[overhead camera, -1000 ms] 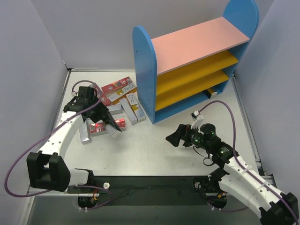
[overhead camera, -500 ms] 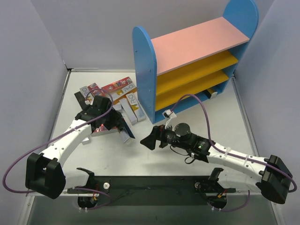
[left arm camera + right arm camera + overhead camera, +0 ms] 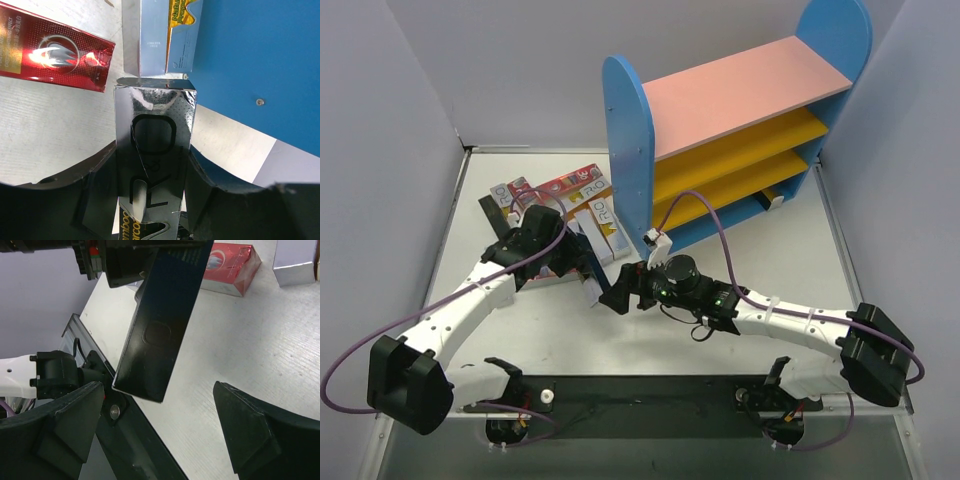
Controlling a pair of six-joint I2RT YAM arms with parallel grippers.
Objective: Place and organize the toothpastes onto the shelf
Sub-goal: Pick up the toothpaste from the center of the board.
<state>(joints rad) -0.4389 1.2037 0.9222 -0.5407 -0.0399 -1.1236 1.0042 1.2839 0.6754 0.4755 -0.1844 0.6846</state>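
Toothpaste boxes (image 3: 582,188) lie in a loose heap on the desk (image 3: 620,345) just left of the shelf (image 3: 628,140), red and silver ones mixed. The left arm covers the near part of the heap, so they cannot be counted.

One silver box (image 3: 152,130) is off the heap, clamped across its width in the left hand (image 3: 152,197), whose fingers (image 3: 95,185) press its two long sides. Its lower end is cut off by the bottom edge of the left wrist view, and glare leaves the lettering only partly readable. In the right wrist view the same box is a dark tilted slab in shadow, its print lost.

The right hand (image 3: 157,390) is spread wide and holds nothing. The free end of the silver box shows in the gap between its fingers (image 3: 60,430), but whether it lies level with them cannot be told. Beyond it on the desk lie a red box (image 3: 230,265) and a grey box (image 3: 295,260), the grey one cut off at the corner of the view.

At the far end of the shelf's bottom level a box end (image 3: 772,197) peeks out, the rest hidden under the boards.
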